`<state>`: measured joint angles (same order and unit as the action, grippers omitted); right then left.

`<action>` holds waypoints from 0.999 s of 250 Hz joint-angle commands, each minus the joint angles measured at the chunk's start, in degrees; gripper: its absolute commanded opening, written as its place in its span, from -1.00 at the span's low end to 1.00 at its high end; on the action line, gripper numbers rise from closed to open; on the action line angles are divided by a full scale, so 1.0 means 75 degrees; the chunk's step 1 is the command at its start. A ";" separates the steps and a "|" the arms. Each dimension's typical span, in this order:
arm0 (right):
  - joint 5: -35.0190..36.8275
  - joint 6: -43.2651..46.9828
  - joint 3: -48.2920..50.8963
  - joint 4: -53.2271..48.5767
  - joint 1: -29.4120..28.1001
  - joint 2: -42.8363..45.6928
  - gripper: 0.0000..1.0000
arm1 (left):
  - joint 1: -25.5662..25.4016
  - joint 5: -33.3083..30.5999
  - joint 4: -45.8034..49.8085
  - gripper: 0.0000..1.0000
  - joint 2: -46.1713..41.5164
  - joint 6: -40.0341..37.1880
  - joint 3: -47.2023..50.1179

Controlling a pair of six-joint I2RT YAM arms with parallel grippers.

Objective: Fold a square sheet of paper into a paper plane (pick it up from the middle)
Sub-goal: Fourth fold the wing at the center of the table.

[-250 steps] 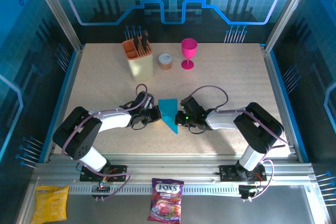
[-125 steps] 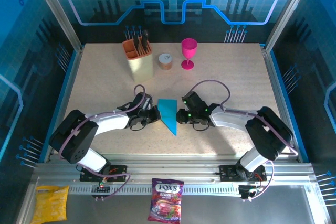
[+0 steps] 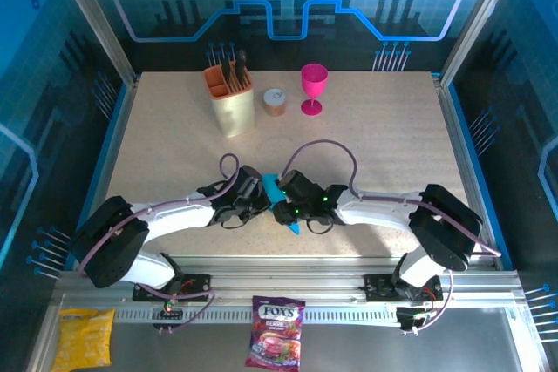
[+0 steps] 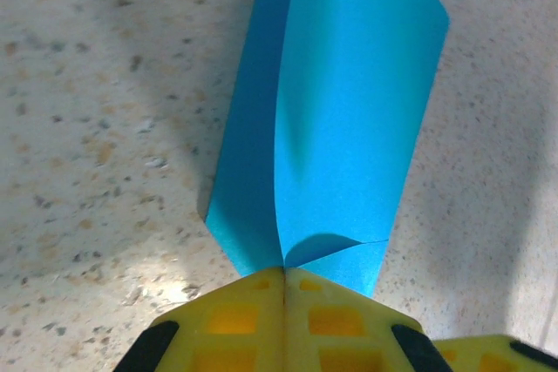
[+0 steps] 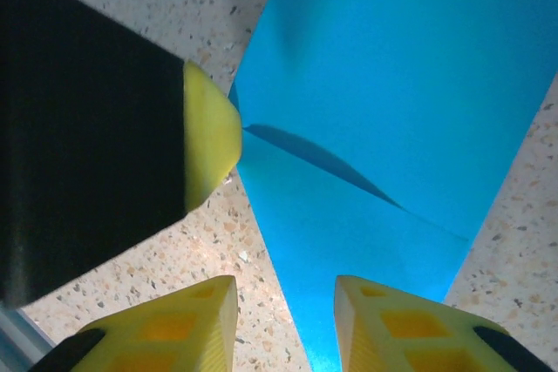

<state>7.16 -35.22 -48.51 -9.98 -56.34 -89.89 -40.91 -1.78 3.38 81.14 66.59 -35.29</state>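
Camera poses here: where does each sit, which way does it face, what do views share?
Top external: above and behind the bases, looking down at the table; both arms show, left gripper and right gripper flanking the blue paper.
Left wrist: on the left arm, looking down along its shut yellow fingers at the paper they pinch.
Right wrist: on the right arm, looking down past its open yellow fingers at the paper; the left gripper's tip shows at left.
Shared: both wrist views show the paper and speckled table.
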 commanded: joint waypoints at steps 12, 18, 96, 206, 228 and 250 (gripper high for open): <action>0.0604 0.0215 -0.0161 -0.0228 -0.0262 -0.0281 -0.25 | -0.0077 -0.0497 0.0575 -1.00 -0.0111 0.0913 -0.0033; 0.0616 0.0220 -0.0159 -0.0221 -0.0288 -0.0330 -0.26 | -0.0077 -0.0499 0.0595 -1.00 -0.0120 0.0958 -0.0044; 0.1037 0.0275 -0.0560 -0.0420 -0.0528 -0.0835 -0.19 | -0.0073 -0.0429 0.0571 -1.00 -0.0241 0.1274 -0.0049; 0.1427 0.0251 -0.0713 -0.0597 -0.0551 -0.1024 -0.26 | -0.0078 -0.0318 0.0593 -1.00 -0.0488 0.1508 -0.0020; 0.1442 0.0249 -0.0704 -0.0592 -0.0555 -0.1064 -0.33 | -0.0077 -0.0302 0.0570 -1.00 -0.0476 0.1527 -0.0021; 0.1447 0.0208 -0.0665 -0.0571 -0.0553 -0.1104 -0.40 | -0.0077 -0.0301 0.0539 -1.00 -0.0460 0.1539 -0.0004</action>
<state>16.36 -33.39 -52.95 -12.78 -59.70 -96.99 -41.17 -4.27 6.42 78.56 76.69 -35.29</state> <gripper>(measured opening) 0.319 0.051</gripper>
